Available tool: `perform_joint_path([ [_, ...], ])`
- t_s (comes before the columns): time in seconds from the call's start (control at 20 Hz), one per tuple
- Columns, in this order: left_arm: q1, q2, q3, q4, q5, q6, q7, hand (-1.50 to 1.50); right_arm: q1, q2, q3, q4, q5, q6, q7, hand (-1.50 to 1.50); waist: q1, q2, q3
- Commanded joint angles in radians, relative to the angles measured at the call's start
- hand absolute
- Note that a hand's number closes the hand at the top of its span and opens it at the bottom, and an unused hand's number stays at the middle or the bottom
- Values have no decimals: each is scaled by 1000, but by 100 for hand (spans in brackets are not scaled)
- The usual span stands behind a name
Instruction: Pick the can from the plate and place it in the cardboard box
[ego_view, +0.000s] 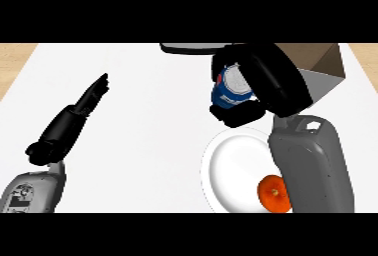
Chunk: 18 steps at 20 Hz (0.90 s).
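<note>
Right hand (269, 80): curled round blue can (230, 90), above counter (148, 130), beside box (325, 62). Left hand (88, 97): fingers straight, holding nothing. Plate (232, 170): orange item (273, 194).

right hand (258, 80) curled, left hand (87, 102) straight
</note>
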Motion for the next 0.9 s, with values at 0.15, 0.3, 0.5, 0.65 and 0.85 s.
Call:
perform_joint_path([
  [0.15, -48, 1, 26, 49, 20, -15, -3, 0, -252, -97, -226, 334, -38, -78, -2, 150, 8, 7, 0],
  [0.3, 0, -23, -19, -24, -16, 4, 16, 0, -310, -188, -227, 468, 15, -124, -65, 150, 17, 6, 0],
  [0.5, -12, 16, 22, 47, 2, -27, -50, 0, -299, -279, -198, 650, 49, -77, -165, 150, 16, 11, 0],
  [0.65, -59, 19, 26, 49, -2, -23, -15, 0, -352, -333, -195, 789, 56, 33, -164, 150, 23, 15, 0],
  [0.85, -57, 17, 21, 38, 4, -35, -3, 0, -411, -372, -170, 959, 92, 51, -233, 150, 29, 14, 0],
])
